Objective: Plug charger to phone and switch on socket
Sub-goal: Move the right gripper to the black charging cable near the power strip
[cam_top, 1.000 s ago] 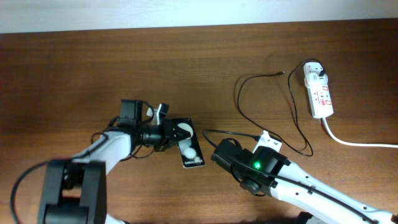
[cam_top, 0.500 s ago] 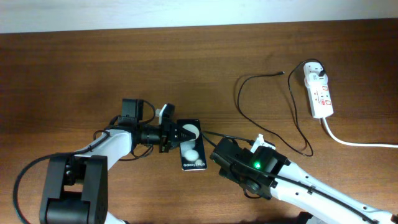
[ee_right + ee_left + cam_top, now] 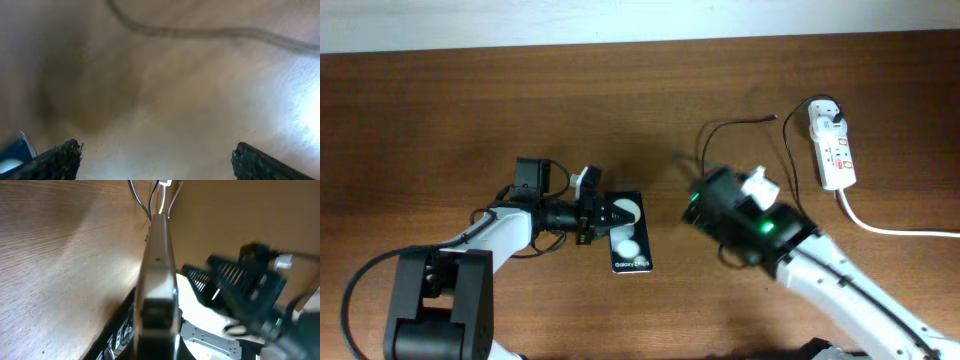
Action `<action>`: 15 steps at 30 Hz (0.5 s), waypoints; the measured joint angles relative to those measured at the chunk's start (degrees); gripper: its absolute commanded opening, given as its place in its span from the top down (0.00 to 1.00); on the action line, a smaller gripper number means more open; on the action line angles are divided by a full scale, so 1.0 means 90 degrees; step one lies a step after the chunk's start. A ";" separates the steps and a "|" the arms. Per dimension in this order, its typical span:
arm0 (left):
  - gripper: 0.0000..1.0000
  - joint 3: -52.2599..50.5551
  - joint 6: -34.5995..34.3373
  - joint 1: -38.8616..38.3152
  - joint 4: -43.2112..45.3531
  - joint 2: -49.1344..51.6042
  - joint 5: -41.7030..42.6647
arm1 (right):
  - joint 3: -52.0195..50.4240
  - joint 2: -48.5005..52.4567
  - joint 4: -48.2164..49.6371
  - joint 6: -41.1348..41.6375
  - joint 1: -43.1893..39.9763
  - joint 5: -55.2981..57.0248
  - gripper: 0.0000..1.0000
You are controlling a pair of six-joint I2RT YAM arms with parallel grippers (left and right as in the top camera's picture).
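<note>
The black phone point(image 3: 630, 243) is held up above the wooden table, its white spots facing up. My left gripper point(image 3: 605, 215) is at the phone's upper left end and looks shut on it. In the left wrist view the jaws point(image 3: 155, 325) form one closed column. My right gripper point(image 3: 696, 194) hovers right of the phone, open and empty, its fingers wide apart point(image 3: 155, 155). The thin black charger cable point(image 3: 735, 121) loops near the right arm and shows blurred in the right wrist view point(image 3: 200, 32). Its white adapter point(image 3: 825, 112) sits in the white socket point(image 3: 838, 155).
The socket's thick white cord point(image 3: 890, 230) runs off to the right edge. Part of the charger cable is hidden under my right arm point(image 3: 800, 250). A pale wall borders the table's far edge.
My right arm has swung up and to the right, away from the phone's lower right side. The left gripper straightened the tilted phone a second ago and has held still since.
</note>
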 measured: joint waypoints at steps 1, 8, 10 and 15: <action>1.00 0.0000 -0.0002 0.0000 -0.0005 0.0000 -0.0046 | 0.0177 0.0000 0.0019 -0.0238 -0.0617 -0.0126 0.05; 1.00 0.0010 0.0000 0.0000 -0.0010 0.0005 -0.0177 | 0.2346 0.1622 -0.0044 -0.1377 -0.2385 -0.0593 0.11; 1.00 0.0010 -0.0002 0.0000 -0.0022 0.0005 -0.0185 | 0.3257 0.2943 0.0117 -0.1440 -0.2414 -0.0571 0.12; 1.00 0.0012 -0.0036 0.0000 -0.0015 0.0005 -0.0192 | 0.3735 0.4806 0.1144 -0.0993 -0.2463 -0.0163 0.15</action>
